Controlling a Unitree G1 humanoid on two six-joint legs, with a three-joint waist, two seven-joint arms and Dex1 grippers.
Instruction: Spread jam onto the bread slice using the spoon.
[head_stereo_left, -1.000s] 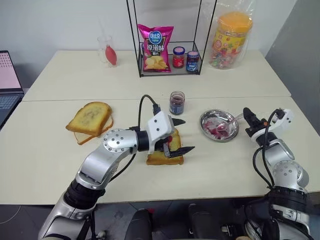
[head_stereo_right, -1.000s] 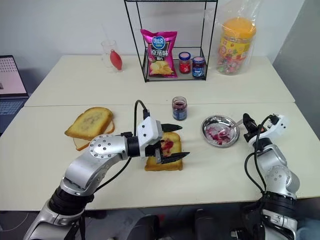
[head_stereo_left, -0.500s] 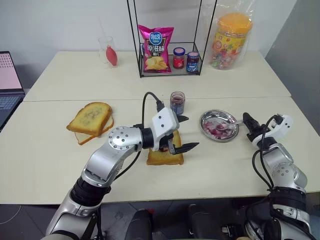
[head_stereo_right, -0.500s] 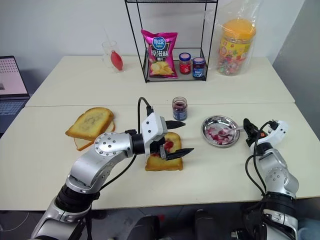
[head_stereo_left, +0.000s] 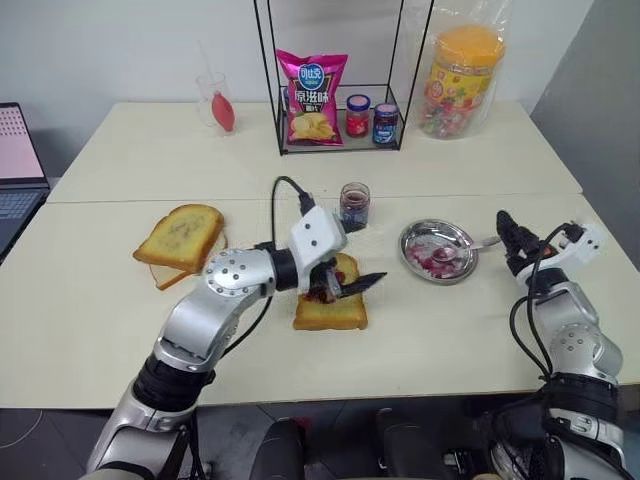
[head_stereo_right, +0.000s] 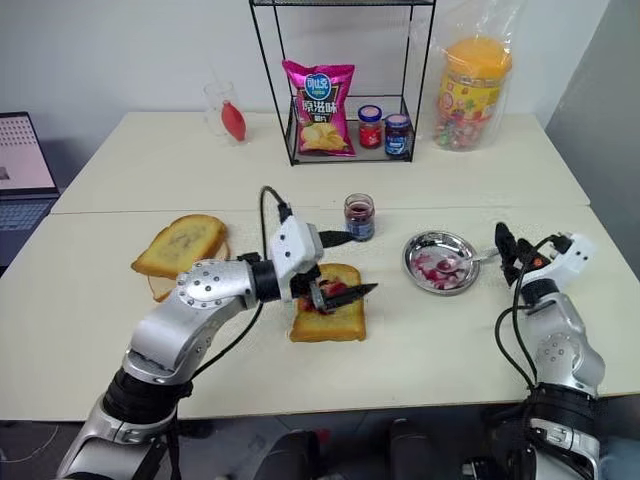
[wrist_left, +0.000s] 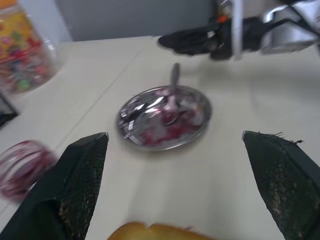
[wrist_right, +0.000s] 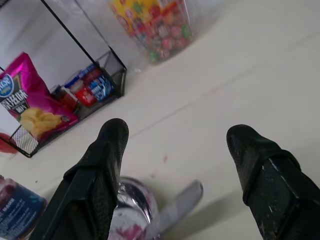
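The bread slice (head_stereo_left: 330, 312) lies on the table's near middle with a dab of red jam (head_stereo_left: 324, 291) on its face. My left gripper (head_stereo_right: 345, 265) hovers open just over the slice, with nothing between its fingers. The jam jar (head_stereo_left: 354, 205) stands just behind it. The spoon (head_stereo_left: 468, 248) lies in the metal dish (head_stereo_left: 415, 238), its handle sticking out over the rim to the right. My right gripper (head_stereo_left: 512, 240) is open just right of the handle's end, which shows low between its fingers as the spoon (wrist_right: 180, 204).
A pile of toast slices (head_stereo_left: 183, 238) sits at the left. Farther back stand a wire rack (head_stereo_left: 340, 145) with a chips bag (head_stereo_left: 310, 95) and two small capped jars (head_stereo_left: 370, 118), a candy jar (head_stereo_left: 460, 80) and a glass (head_stereo_left: 215, 100). A laptop (head_stereo_left: 15, 170) is at the far left.
My right gripper has opened, let go of the spoon handle and shifted slightly to the right; the spoon stays in the dish. My left gripper has shifted a little over the slice.
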